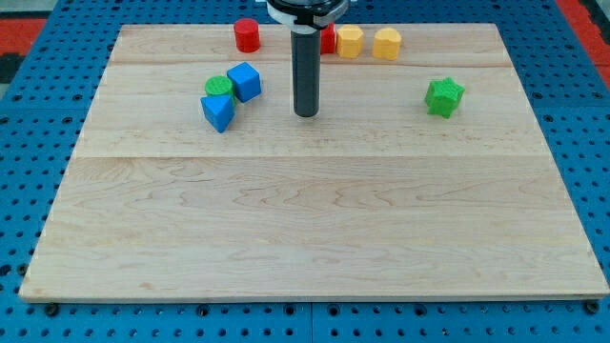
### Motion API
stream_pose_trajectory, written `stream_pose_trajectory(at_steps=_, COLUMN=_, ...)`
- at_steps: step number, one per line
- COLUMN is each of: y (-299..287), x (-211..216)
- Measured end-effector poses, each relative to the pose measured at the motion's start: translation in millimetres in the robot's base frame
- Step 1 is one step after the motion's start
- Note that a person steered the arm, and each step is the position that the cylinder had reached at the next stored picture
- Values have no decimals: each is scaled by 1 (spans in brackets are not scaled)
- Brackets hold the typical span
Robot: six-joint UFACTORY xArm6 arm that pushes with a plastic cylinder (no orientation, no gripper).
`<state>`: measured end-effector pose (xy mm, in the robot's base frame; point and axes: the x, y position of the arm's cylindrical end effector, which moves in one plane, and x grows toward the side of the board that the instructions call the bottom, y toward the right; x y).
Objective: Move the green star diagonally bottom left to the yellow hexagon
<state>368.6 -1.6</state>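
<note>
The green star (444, 97) lies at the view's right, in the upper part of the wooden board (315, 238). Two yellow blocks sit at the top edge: one (351, 41) that looks like the hexagon, and another (387, 43) to its right, whose shape I cannot make out. My tip (305, 113) rests on the board left of the star, well apart from it, and below the yellow blocks.
A red cylinder (247, 34) stands at the top, left of the rod. Another red block (328, 40) is partly hidden behind the rod. A blue cube (245, 81), a green round block (218, 88) and a blue block (217, 111) cluster left of my tip.
</note>
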Motion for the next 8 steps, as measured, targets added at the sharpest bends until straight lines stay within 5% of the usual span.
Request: stream_pose_trajectory(at_steps=8, y=23, x=7)
